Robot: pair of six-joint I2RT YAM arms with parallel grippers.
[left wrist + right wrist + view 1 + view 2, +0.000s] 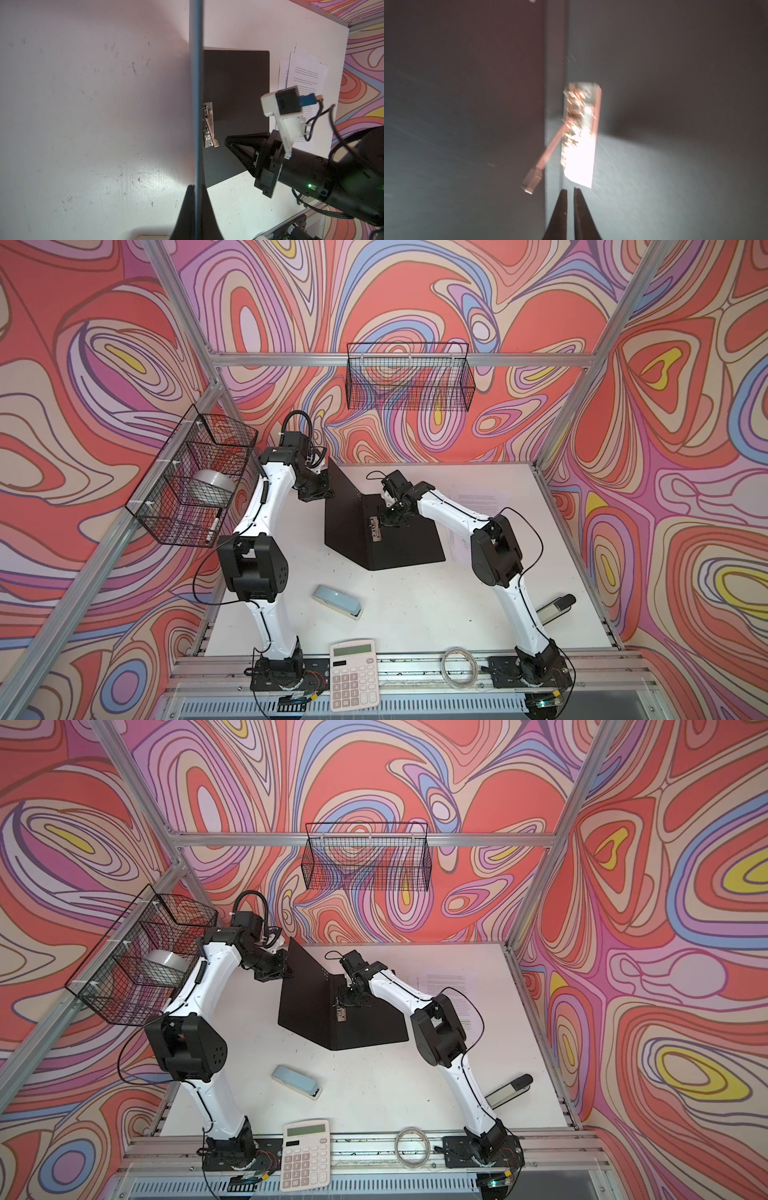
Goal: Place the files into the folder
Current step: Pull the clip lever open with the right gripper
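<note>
folder cover (197,104) within left hand (195,187)

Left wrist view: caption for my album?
Left claw holds folder cover upright; clip lever raised; files wait beyond.

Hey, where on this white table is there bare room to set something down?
Bare patches: the white table between the open black folder, the pale blue stapler and the white calculator; also the far strip behind the folder. Crowded: the right side, where the printed white paper sheets lie under the right arm.
</note>
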